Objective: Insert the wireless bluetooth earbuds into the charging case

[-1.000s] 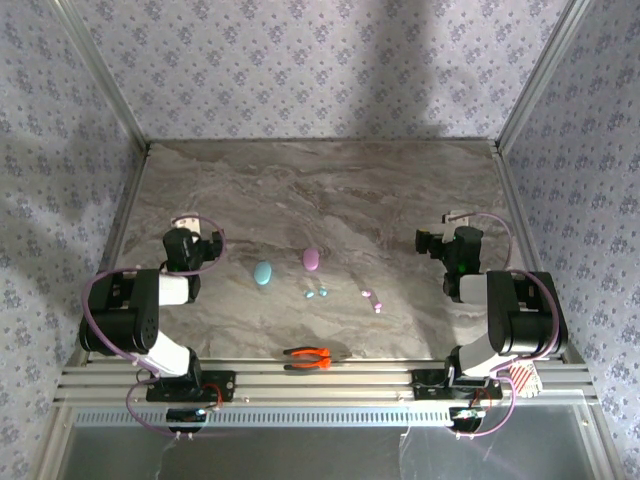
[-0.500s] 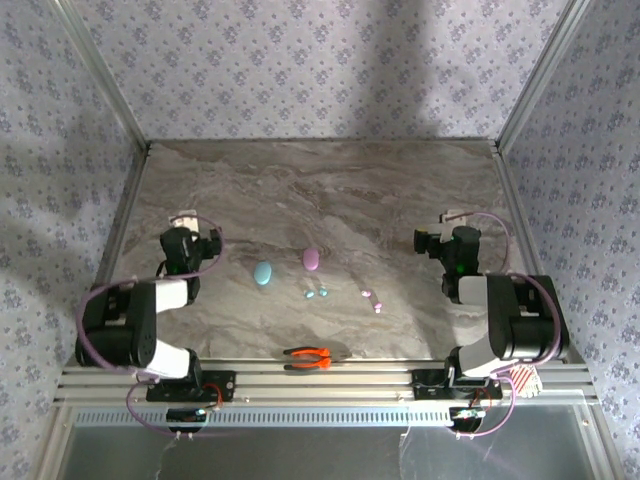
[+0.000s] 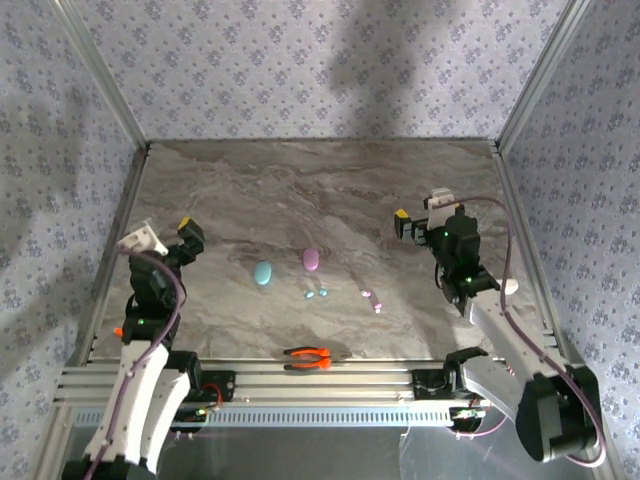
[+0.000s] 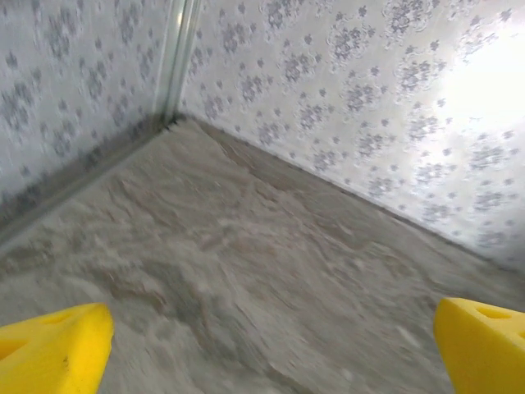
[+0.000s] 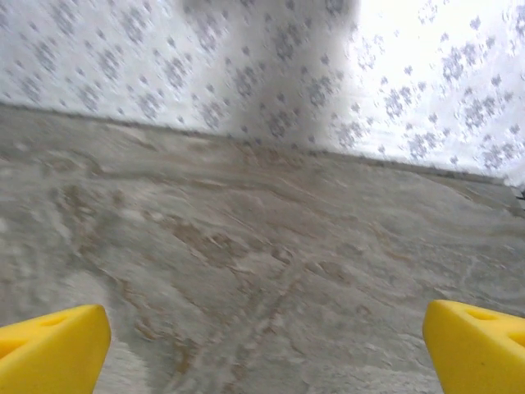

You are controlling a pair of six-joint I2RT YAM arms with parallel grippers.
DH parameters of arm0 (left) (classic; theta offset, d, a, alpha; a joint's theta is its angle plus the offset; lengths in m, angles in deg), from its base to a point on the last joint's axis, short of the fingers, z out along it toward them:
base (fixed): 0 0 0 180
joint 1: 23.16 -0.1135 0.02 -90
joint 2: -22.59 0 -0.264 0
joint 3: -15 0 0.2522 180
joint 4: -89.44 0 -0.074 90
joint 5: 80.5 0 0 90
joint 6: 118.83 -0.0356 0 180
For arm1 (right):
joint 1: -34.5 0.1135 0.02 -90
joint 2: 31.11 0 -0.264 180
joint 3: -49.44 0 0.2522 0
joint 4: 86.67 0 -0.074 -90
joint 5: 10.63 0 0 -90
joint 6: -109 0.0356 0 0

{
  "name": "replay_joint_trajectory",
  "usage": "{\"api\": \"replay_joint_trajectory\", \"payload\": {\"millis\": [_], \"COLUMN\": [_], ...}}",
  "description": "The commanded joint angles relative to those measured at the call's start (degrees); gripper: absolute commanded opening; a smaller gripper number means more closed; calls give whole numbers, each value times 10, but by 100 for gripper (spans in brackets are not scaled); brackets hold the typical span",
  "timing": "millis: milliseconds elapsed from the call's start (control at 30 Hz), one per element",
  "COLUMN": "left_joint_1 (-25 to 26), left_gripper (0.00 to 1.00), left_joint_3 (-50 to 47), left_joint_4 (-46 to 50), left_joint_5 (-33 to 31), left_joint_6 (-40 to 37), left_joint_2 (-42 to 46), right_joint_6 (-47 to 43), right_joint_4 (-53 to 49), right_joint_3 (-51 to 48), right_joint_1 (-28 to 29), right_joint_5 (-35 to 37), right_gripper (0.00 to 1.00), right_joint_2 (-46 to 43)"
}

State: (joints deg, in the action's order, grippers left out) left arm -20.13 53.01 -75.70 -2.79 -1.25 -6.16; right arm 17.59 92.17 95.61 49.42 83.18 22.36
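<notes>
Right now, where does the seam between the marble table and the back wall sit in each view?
Top external: the seam runs level across the upper third.
Left wrist: the seam slants from the corner post down to the right edge.
Right wrist: the seam crosses the upper half, dipping slightly rightward.
Shared landmark: the floral wallpaper above it.

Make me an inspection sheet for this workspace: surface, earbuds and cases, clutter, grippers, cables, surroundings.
Surface: marbled grey table, no spills seen.
Job's things: teal case and purple case lie mid-table, too small to tell whether open; teal earbuds and pink earbuds lie loose nearer the arms.
Clutter: orange-handled pliers by the near edge.
Grippers: left gripper and right gripper open, empty.
Cables: purple cables loop along both arms.
Surroundings: patterned walls, metal frame posts.
</notes>
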Motion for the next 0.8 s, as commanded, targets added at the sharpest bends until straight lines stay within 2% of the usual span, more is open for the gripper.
{"api": "replay_joint_trajectory", "payload": {"millis": [0,100,200,267,367,433,633,767], "left_joint_1": [5,4,4,4,2,1,9,56], "left_gripper": [100,100,100,100,100,100,100,100], "left_joint_3": [37,52,67,74,66,47,34,81], "left_joint_4": [161,193,211,241,259,208,121,116], "left_joint_5": [66,149,226,217,180,217,283,306], "left_joint_6": [111,110,77,84,127,133,169,144], "left_joint_2": [52,71,62,53,43,26,-84,-186], "right_joint_6": [80,152,198,240,250,248,219,201], "right_joint_4": [-159,-259,-318,-337,-320,-311,-316,-351], "right_joint_3": [36,65,78,70,43,37,45,76], "right_joint_1": [14,9,-5,-24,-69,-85,-55,-12], "right_joint_5": [-6,-8,2,-4,-82,-121,-142,-120], "right_gripper": [100,100,100,100,100,100,100,100], "right_joint_2": [-42,-61,-50,-43,-41,-31,23,65]}}
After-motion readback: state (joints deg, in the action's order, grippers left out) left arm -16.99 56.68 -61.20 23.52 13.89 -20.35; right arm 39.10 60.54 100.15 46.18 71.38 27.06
